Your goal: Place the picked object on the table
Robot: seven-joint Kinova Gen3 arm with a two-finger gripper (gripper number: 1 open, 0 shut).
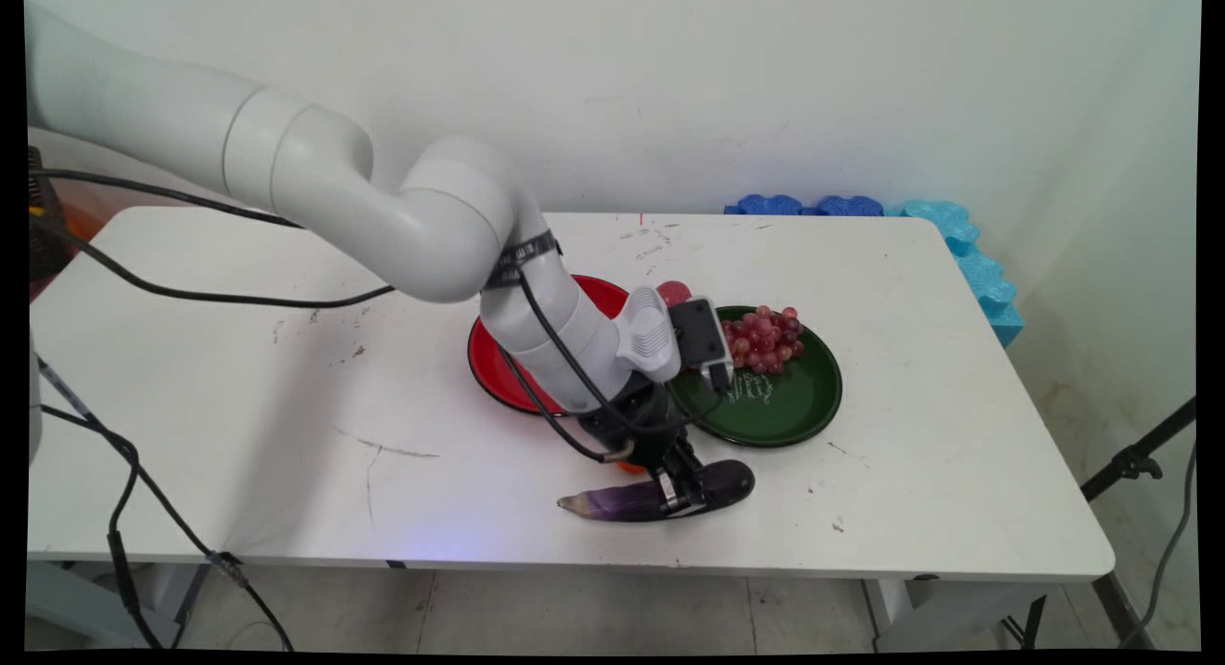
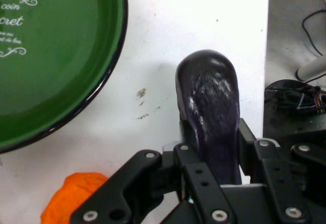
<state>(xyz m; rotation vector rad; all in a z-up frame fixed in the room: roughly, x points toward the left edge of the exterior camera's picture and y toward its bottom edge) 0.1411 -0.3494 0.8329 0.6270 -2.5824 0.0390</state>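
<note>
Hand view puts the purple eggplant [image 2: 211, 107] right between my fingers [image 2: 191, 132], and I read them as clamped on its body, one on each flank, with the rounded end sticking out beyond them. From the main view the eggplant [image 1: 660, 498] lies on the desk [image 1: 239, 407] near its front edge, long axis running left to right, pale stem tip pointing left and the fat dark end to the right. My gripper [image 1: 681, 488] comes down on it from above and slightly from the far side, so the fingers cross the long axis at about a right angle, gripping nearer the fat end than the stem. I cannot tell whether the eggplant is resting on the desk or just lifted clear of it.

Just on the far side of the eggplant, tucked under the wrist, is a small orange thing [image 2: 74, 198]; only a sliver of it [image 1: 630, 467] shows in the main view, and I can't make out what it is. Farther back sits a green plate [image 1: 794, 407] holding a bunch of red grapes [image 1: 763, 338] on its far part, and left of it a red plate [image 1: 498, 368], largely hidden by the arm. A round pinkish-red object [image 1: 674, 292] peeks out behind the wrist between the plates. Blue foam pieces [image 1: 957, 234] line the far right corner by the wall.
</note>
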